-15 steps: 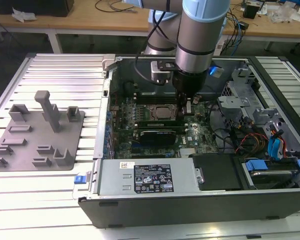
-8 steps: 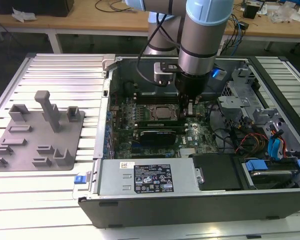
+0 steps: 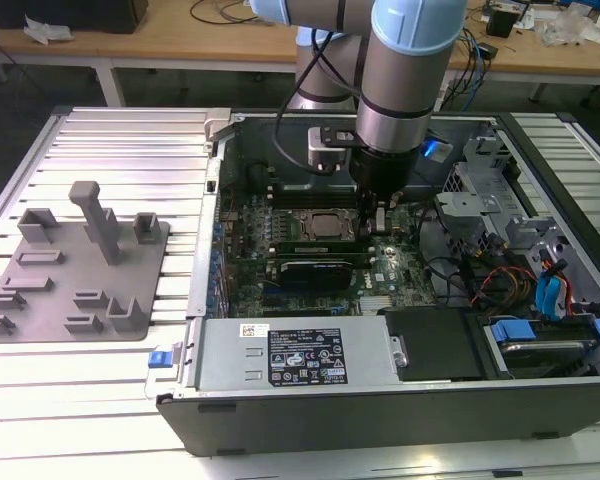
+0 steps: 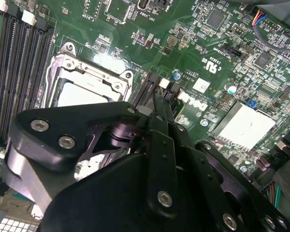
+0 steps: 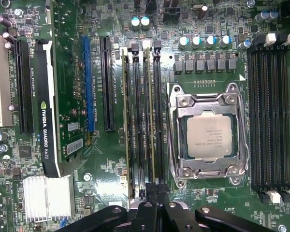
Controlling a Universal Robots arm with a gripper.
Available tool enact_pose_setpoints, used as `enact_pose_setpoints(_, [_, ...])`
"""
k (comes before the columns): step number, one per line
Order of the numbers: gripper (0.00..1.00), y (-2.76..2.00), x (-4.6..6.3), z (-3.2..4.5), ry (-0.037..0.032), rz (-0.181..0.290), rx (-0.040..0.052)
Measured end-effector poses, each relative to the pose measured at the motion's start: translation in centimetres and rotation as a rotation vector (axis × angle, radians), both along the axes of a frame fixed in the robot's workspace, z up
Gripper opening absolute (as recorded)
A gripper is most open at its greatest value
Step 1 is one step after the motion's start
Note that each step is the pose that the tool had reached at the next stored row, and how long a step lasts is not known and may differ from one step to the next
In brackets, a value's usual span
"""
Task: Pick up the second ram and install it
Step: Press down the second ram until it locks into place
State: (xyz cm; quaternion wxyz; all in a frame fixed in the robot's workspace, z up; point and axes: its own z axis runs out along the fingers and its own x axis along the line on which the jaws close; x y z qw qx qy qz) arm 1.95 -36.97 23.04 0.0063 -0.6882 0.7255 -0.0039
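In the first wrist view the second ram (image 5: 150, 121) is a thin green strip seen edge-on, standing in a slot beside the processor socket (image 5: 208, 137). A like strip (image 5: 127, 121) stands two slots over. My gripper (image 5: 154, 189) is shut, its black fingertips pressed together right over one end of the second ram; whether they touch it I cannot tell. In the second wrist view the gripper (image 4: 157, 104) points down at the slots next to the socket (image 4: 87, 82). In the exterior view the gripper (image 3: 377, 218) is low inside the open computer case, just to the right of the socket (image 3: 325, 225).
A black graphics card (image 5: 46, 106) sits in a slot beyond the ram slots, with a finned heat sink (image 5: 46, 195) near it. More black ram slots (image 5: 270, 111) lie on the socket's other side. A grey fixture plate (image 3: 75, 270) rests at the exterior view's left. Cables and drive bays (image 3: 540, 290) crowd the case's right.
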Motion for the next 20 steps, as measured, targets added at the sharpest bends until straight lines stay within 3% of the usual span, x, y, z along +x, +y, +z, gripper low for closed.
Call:
enact_pose_setpoints(7, [0.08, 0.00, 0.0, -0.09, 0.0000, 0.000, 0.0002])
enact_pose_setpoints(13, [0.08, 0.00, 0.0, 1.96, 0.0000, 0.000, 0.0001])
enact_pose_setpoints(20, [0.08, -0.01, -0.4, 1.99, -0.0016, 0.000, 0.0009])
